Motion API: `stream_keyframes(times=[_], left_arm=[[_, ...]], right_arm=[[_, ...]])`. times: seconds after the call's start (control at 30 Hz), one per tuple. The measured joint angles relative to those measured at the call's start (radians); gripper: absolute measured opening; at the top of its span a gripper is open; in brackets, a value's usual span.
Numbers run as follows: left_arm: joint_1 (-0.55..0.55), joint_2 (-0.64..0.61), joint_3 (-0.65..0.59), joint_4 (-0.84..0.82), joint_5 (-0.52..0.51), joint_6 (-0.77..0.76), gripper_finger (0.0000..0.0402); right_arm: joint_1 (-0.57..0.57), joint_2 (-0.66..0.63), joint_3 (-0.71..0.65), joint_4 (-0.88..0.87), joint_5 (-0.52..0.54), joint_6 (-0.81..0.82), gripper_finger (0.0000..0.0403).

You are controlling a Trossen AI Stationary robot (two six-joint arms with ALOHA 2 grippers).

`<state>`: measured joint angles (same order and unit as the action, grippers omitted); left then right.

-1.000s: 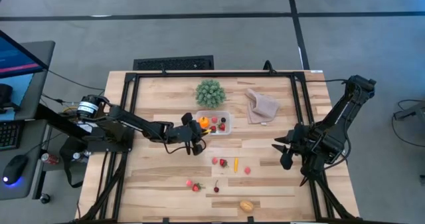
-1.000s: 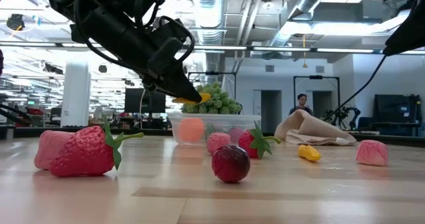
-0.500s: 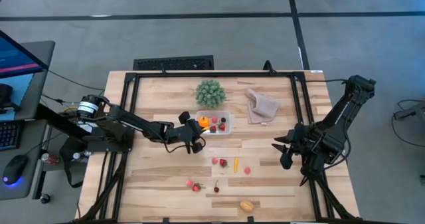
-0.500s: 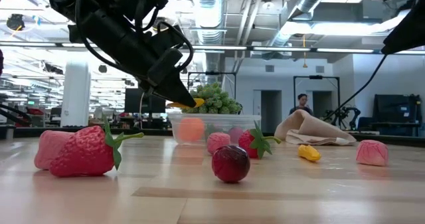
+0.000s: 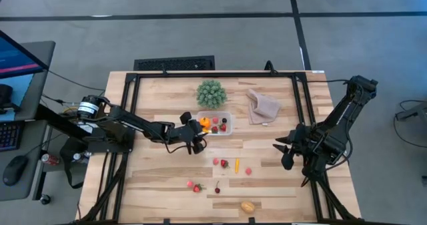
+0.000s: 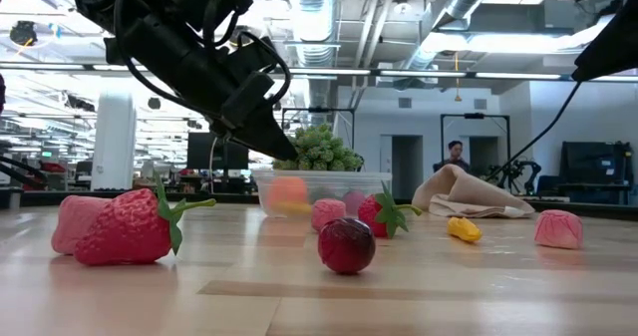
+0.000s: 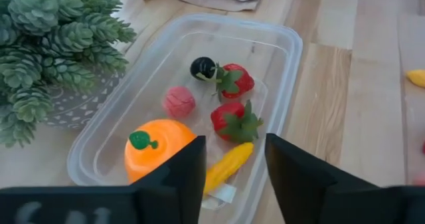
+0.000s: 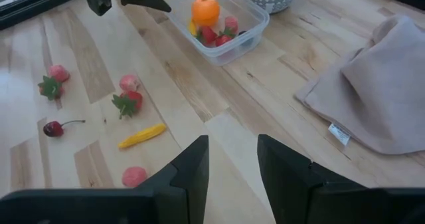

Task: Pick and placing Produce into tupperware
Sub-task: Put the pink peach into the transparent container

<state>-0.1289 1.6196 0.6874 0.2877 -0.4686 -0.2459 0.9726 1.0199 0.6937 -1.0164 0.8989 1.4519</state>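
The step in hand looks like a release: the left gripper (image 5: 198,143) hangs at the near-left corner of the tupperware (image 7: 282,64), its jaws parted and holding nothing, and a slim yellow piece (image 7: 227,166) lies on the container floor directly under the gap between them. The right gripper (image 5: 283,153) waits over the right side of the table (image 5: 160,185), well apart from the produce, jaws parted and empty.

The clear tupperware sits near the middle of the table, just in front of the green spiky plant (image 5: 211,93), with the beige cloth (image 5: 262,106) off to its right. Inside it are an orange (image 7: 159,147), two strawberries (image 7: 235,121), a pink round piece (image 7: 178,102) and a small dark berry (image 7: 202,67), besides the yellow piece.

Much of the produce is still loose on the table in front of the container: a strawberry (image 8: 127,102) with a pink piece (image 8: 129,82) beside it, a yellow chilli-like piece (image 8: 141,135), a cherry with its stem (image 8: 54,127), another pink piece (image 8: 134,176), and further toward the front edge a tan oval piece (image 5: 247,206).

The next move probably calls for lifting the left gripper clear of the container rim, drawing it back to the left and bringing the right gripper carefully toward the loose pieces, since each piece is small and likely to roll.
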Motion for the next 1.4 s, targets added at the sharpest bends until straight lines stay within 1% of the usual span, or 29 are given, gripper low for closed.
stream_keyframes(times=[0.1,0.2,0.27,0.37,0.5,0.67,0.8,0.97,1.1,1.23,1.3,1.4], left_arm=[[0.000,-0.002,0.000,0.011,0.002,-0.001,0.0165],[0.000,-0.028,0.007,0.017,0.054,-0.001,0.0172],[0.000,-0.059,0.012,0.008,0.100,0.006,0.0173],[-0.001,-0.118,0.020,-0.006,0.151,0.028,0.0174],[-0.002,-0.217,0.019,-0.098,0.154,0.029,0.0174],[-0.007,-0.344,0.015,-0.251,0.147,0.030,0.0174],[-0.007,-0.422,0.015,-0.356,0.146,0.021,0.0174],[-0.011,-0.491,0.014,-0.465,0.108,0.016,0.0174],[-0.011,-0.523,0.014,-0.504,0.072,0.015,0.0174],[-0.011,-0.533,0.014,-0.531,0.062,0.017,0.0174],[-0.011,-0.533,0.014,-0.536,0.062,0.018,0.0174],[-0.011,-0.533,0.014,-0.548,0.064,0.018,0.0174]], right_arm=[[0.000,0.000,0.000,0.000,0.000,0.014,0.0120],[0.000,0.000,0.000,0.017,-0.009,0.015,0.0120],[0.008,0.001,0.000,0.034,-0.040,0.004,0.0120],[0.022,0.007,-0.017,0.105,-0.109,-0.057,0.0120],[0.038,0.040,-0.049,0.232,-0.135,-0.115,0.0120],[0.037,0.129,-0.100,0.428,-0.135,-0.216,0.0121],[0.019,0.212,-0.116,0.539,-0.135,-0.222,0.0128],[-0.009,0.303,-0.134,0.673,-0.132,-0.222,0.0155],[-0.023,0.369,-0.137,0.741,-0.132,-0.222,0.0195],[-0.041,0.419,-0.137,0.802,-0.139,-0.226,0.0237],[-0.051,0.441,-0.137,0.842,-0.150,-0.270,0.0250],[-0.074,0.474,-0.137,0.915,-0.205,-0.397,0.0257]])
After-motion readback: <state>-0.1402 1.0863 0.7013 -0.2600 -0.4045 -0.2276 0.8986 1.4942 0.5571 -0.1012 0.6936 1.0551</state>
